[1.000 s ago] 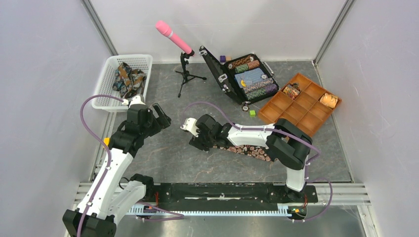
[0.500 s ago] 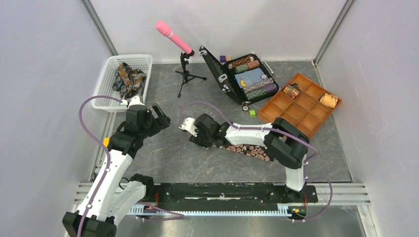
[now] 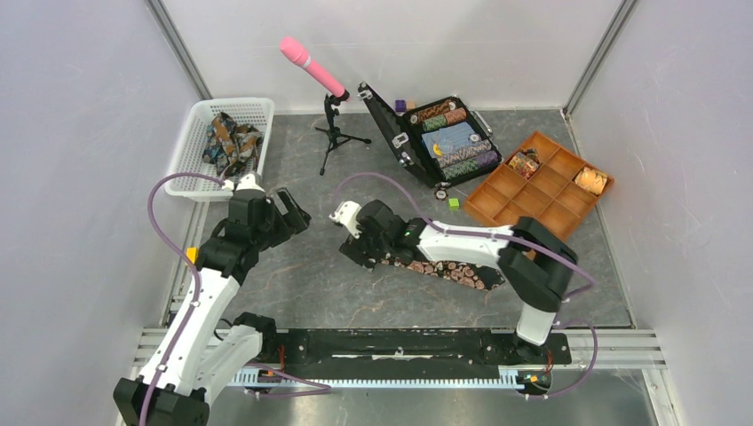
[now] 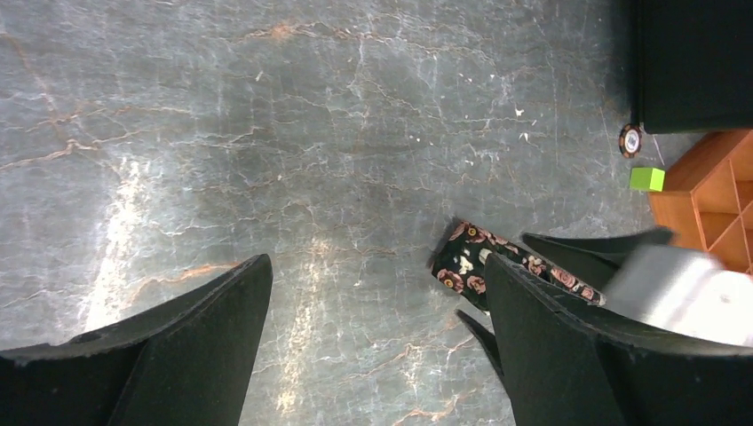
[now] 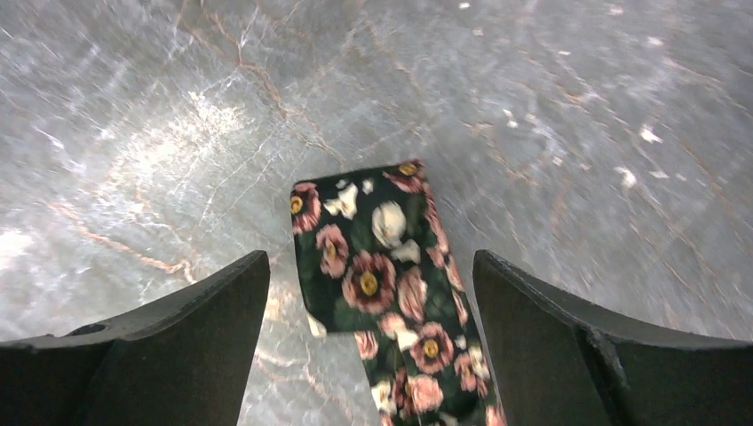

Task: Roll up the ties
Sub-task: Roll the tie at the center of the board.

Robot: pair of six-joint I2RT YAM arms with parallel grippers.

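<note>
- Lying flat on the grey marbled tabletop (image 3: 302, 275), one dark floral tie (image 3: 448, 266) is seen stretched out as a long strip in front of the right arm, not yet rolled.
- The right hand (image 3: 358, 250) is held just above the left end of that strip; in the wrist view its fingers are spread wide with the squared-off end of the tie (image 5: 382, 275) centred below the gap, and nothing is clamped.
- The left hand (image 3: 289, 213) is poised over bare tabletop, a little apart from the tie's end; its fingers are also spread wide and nothing is held.
- More ties (image 3: 233, 138) are piled loosely in a white basket (image 3: 200, 115) at the far left.
- Two coiled ties (image 3: 524, 162) are seen in separate compartments of an orange tray (image 3: 533, 200) at the far right.
- The step in hand is judged to be the start of a roll: the strip is laid out and its end is lined up for a grasp.
- For the next move, the right hand would need to be lowered and closed on the end, which would then be turned over onto itself; the strip may need to be steadied by the left hand so that a tight coil is formed.
</note>
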